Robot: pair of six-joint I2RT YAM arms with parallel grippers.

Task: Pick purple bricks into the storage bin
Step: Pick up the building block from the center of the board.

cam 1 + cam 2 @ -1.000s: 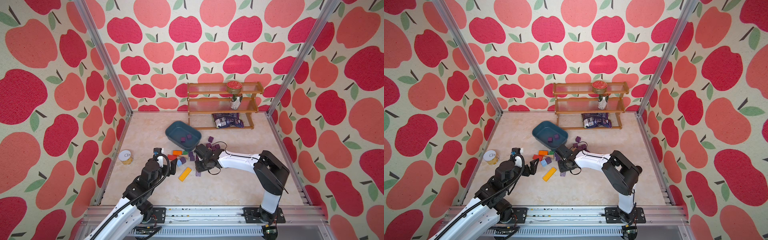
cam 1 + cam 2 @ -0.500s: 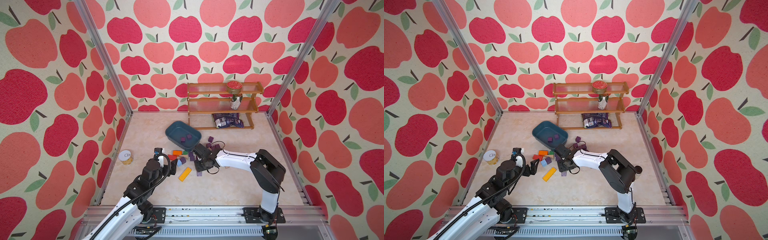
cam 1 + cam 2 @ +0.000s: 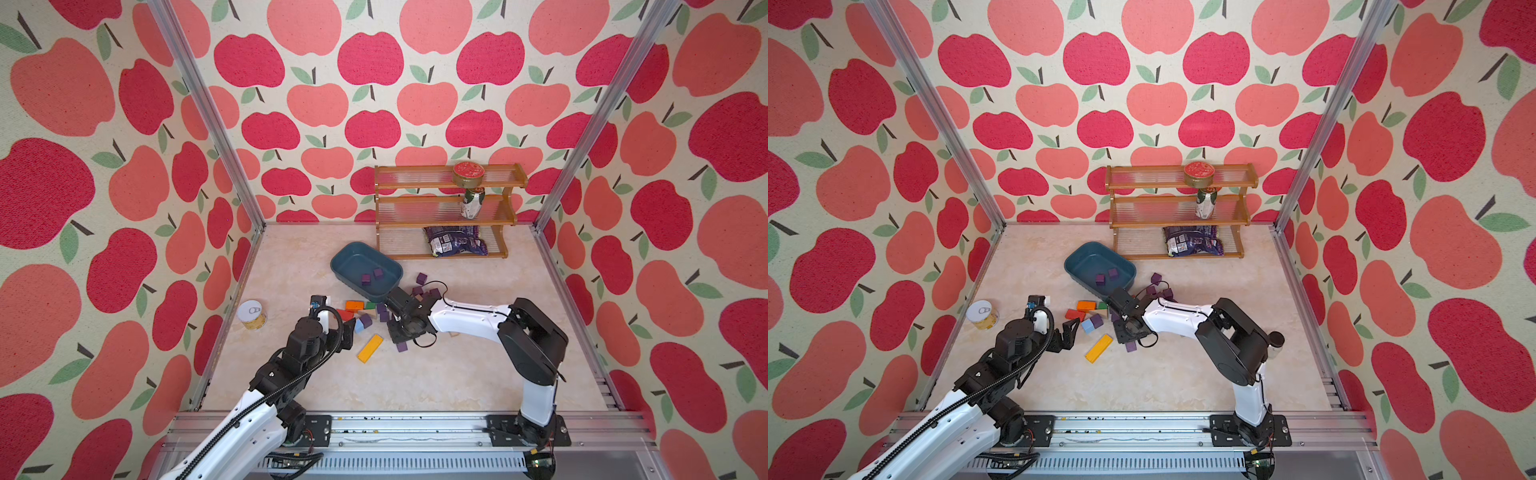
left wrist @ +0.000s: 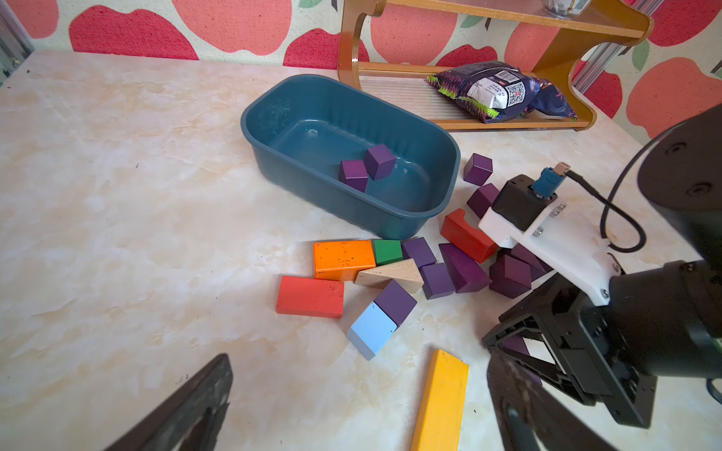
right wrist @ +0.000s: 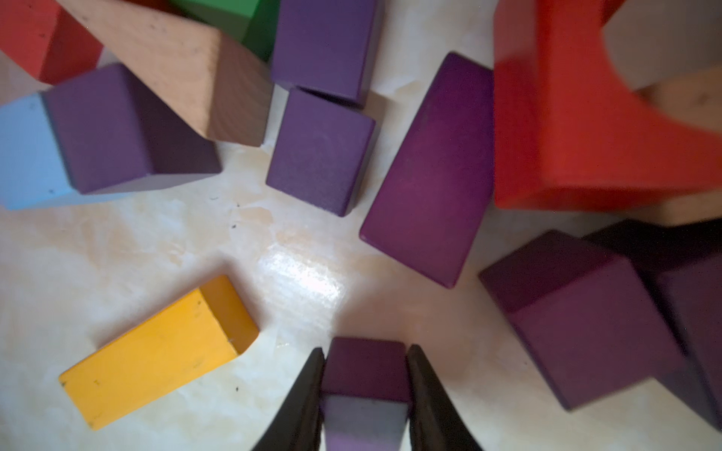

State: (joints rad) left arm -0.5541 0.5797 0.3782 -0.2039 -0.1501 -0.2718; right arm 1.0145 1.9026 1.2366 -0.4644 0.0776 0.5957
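Both top views: bright, even, diffuse light. Faint soft shadows lie under the arms on the worktop [image 3: 415, 374]. Wall posts lean outward toward the frame corners.
Right wrist view: white glare patch on the worktop; red arch block [image 5: 566, 117] blurred; clamped purple brick [image 5: 365, 371] dim, shadowed.

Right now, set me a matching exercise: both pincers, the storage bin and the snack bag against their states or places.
Things:
1. left pincer
2. right pincer
3. storage bin
4. snack bag

States or places:
A. shut on a purple brick
B. on the bottom shelf of the rack
C. open, empty
D. holding two purple bricks

Pairs: 1-C, 2-A, 3-D, 4-B
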